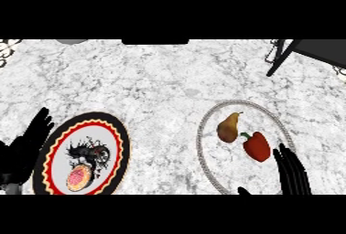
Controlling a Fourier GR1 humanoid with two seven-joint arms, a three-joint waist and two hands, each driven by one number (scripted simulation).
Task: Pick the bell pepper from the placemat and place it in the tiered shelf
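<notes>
The wide-open right robot hand (292,170) is hovering beside the glossy red bell pepper (256,146); curling should be avoiding the yellow-brown pear (229,128).

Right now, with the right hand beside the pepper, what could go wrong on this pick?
1. The pear lies close beside the bell pepper; the right hand could knock or catch it as its fingers close.
2. The pepper seems to lie on its side, so a nudge may roll it across the placemat.
3. Only a corner of the tiered shelf shows, at the upper right; the carry looks long.
</notes>
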